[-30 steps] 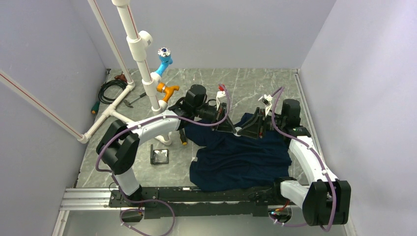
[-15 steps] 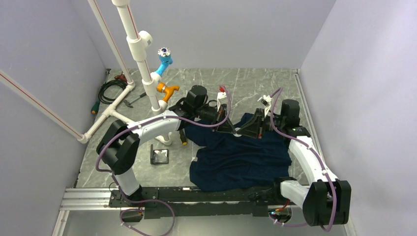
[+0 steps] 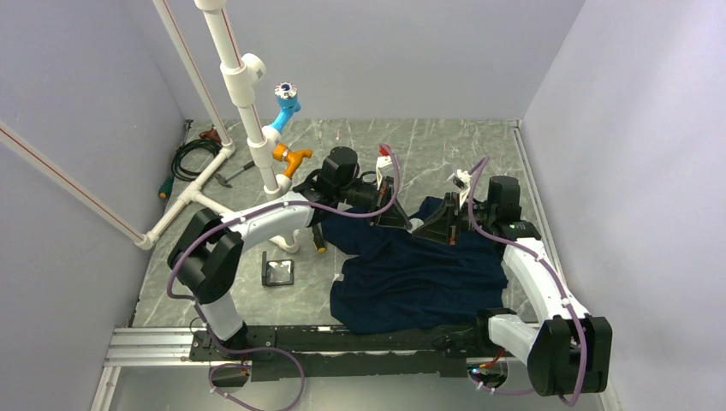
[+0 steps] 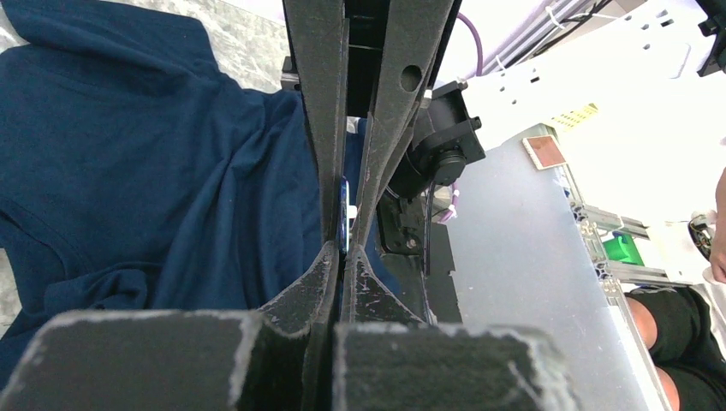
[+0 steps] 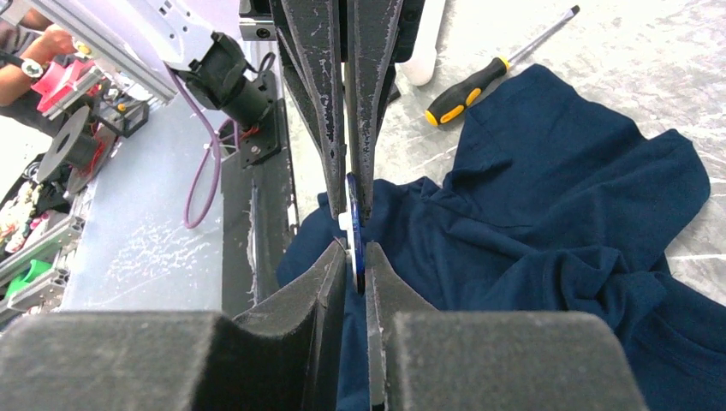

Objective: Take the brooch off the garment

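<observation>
Marbled grey tabletop [image 3: 445, 145], lilac walls [image 3: 385, 60]; garment [image 3: 411, 274] crumpled; left jaws closed, right jaws clamp brooch [image 5: 354, 227]

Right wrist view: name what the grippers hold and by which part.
The brooch, pinched across its flat faces: left gripper at one edge, right gripper at the opposite edge.

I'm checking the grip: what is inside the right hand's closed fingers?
The right hand pinches the thin blue brooch, seen edge-on, above the navy T-shirt. Its face is covered by the fingers.
</observation>
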`<action>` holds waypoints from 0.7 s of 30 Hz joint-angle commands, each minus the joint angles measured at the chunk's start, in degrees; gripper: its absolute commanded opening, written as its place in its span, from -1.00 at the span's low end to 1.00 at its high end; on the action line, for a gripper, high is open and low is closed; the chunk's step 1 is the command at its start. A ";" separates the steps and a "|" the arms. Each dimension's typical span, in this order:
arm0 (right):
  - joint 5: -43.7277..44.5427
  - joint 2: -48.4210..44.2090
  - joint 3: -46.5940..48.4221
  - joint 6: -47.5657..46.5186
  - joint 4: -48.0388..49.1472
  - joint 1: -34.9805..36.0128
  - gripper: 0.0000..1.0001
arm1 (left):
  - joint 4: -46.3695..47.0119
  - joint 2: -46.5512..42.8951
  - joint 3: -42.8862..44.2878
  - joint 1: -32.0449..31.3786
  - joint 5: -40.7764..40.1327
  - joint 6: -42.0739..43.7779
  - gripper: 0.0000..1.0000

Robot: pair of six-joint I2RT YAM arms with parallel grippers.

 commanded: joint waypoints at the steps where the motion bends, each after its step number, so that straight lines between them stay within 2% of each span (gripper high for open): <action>1: 0.71 0.17 0.97 0.56 2.48 -0.06 -0.72 | 1.80 -2.10 0.44 -0.32 3.37 1.17 -1.00; 7: -2.66 0.67 2.00 0.77 2.28 -0.06 -0.58 | 0.01 -2.20 0.23 -0.29 3.42 3.74 -1.00; 13: -4.28 0.50 3.57 -6.56 -5.81 -0.47 -0.41 | 7.26 -2.38 -2.00 0.79 5.21 -1.27 -1.00; 17: -5.22 0.05 4.18 -8.23 -8.06 -1.00 -0.23 | 6.98 -2.56 -2.20 0.88 5.41 -1.02 -1.00; 21: -4.94 0.03 4.89 -8.74 -8.95 -1.29 -0.16 | 7.31 -2.48 -2.29 0.92 5.48 -1.42 -1.00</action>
